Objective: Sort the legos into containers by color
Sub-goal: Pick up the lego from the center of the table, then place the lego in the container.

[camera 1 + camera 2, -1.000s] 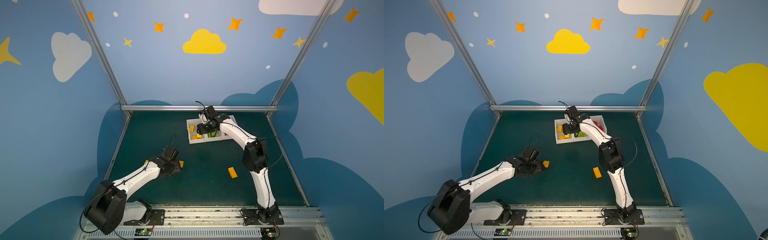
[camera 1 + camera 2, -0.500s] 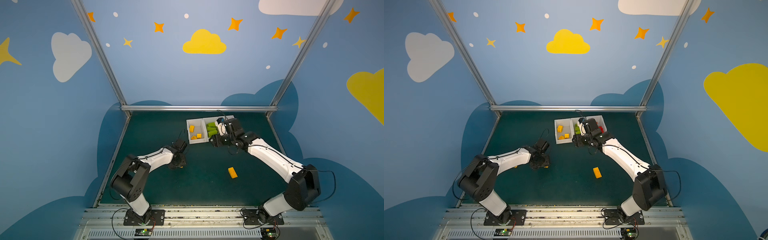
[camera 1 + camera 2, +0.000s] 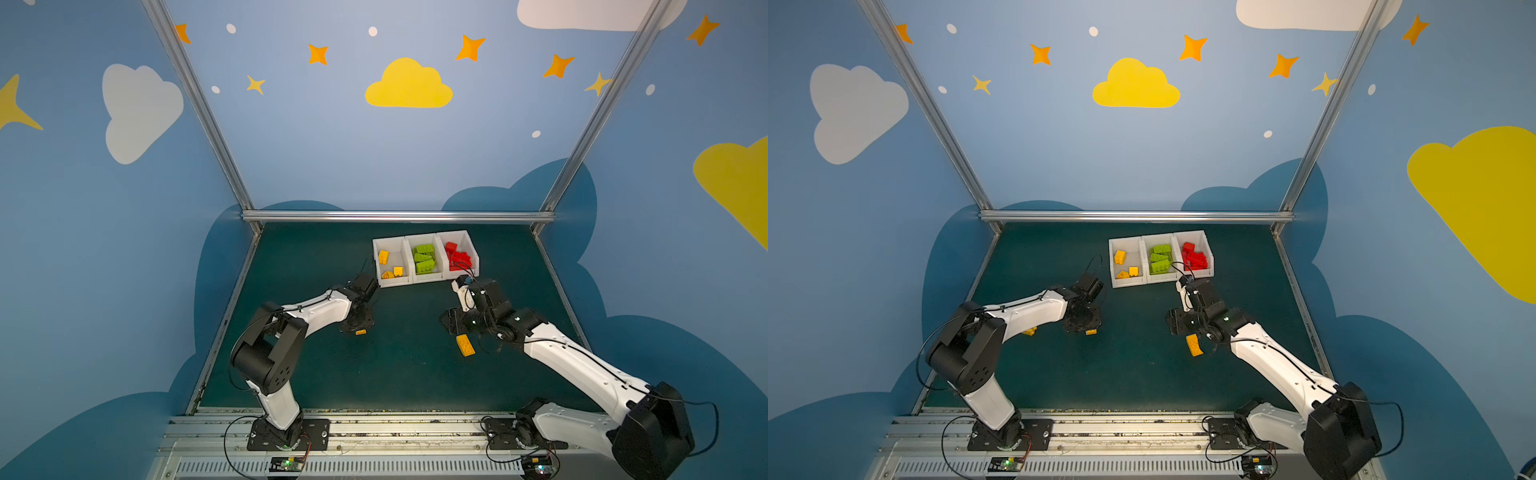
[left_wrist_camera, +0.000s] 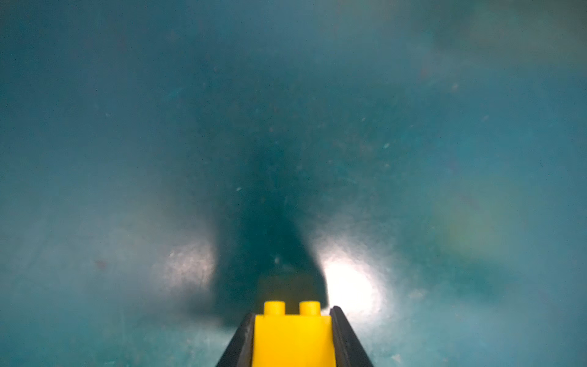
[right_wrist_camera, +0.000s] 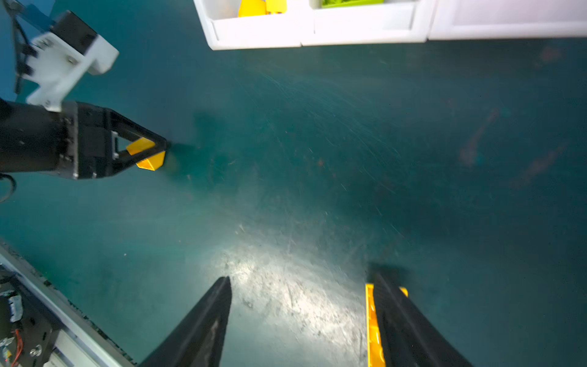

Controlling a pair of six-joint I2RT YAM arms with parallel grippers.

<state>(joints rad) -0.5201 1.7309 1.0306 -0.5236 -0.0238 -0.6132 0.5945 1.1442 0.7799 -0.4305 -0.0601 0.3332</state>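
Left claw (image 4: pixel 292 313), half open a second ago, now clenched on the small yellow brick (image 4: pixel 293 340), left on the mat (image 3: pixel 407 374). Right claw (image 5: pixel 298 281), back from the far yellow bin (image 3: pixel 394 283), hangs spread over the long yellow brick (image 3: pixel 465 345) at right: three bricks left.

Blue cloud-painted walls (image 3: pixel 374 166), green mat (image 3: pixel 407 374)

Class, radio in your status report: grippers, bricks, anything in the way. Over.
Left gripper shut on small yellow brick. Right gripper open, over long yellow brick. Nothing seen blocking yellow bin.
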